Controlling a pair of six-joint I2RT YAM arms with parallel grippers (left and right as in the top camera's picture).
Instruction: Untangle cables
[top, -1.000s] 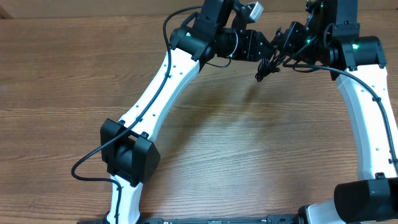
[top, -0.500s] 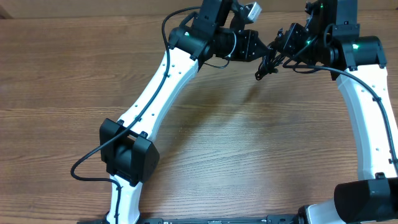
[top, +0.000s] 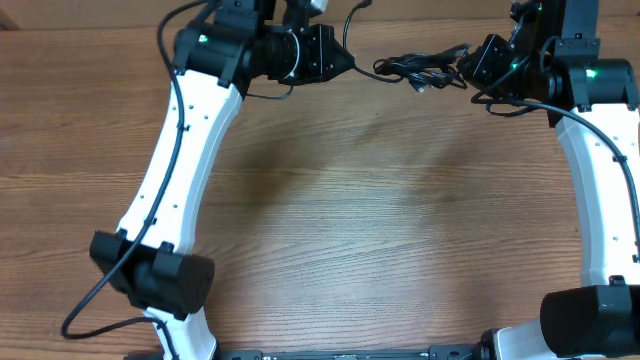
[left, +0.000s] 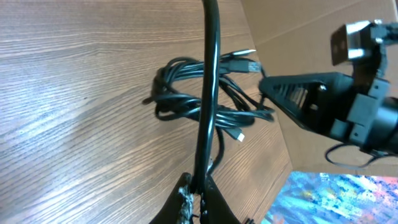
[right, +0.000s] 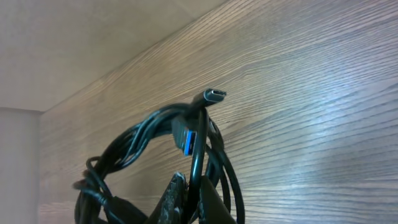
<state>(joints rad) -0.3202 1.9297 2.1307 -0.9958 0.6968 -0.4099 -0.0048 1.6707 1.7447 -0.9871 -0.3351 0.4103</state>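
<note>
Overhead, the cables (top: 415, 68) form a knotted bundle near the far edge of the bench (top: 330, 220), strung between both arms. The left gripper (top: 350, 66) is clenched on one cord (left: 208, 74), and the right gripper (top: 463, 68) is clenched on the bundle. Pulling the grippers apart may cinch the loops tighter, snag a plug (right: 214, 95), or drag the cord out of a grip.

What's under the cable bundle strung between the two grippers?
Only bare wooden table shows below the cables, with no other item there. The strip of wood right beneath the strands is covered, and the bundle hangs above it.
</note>
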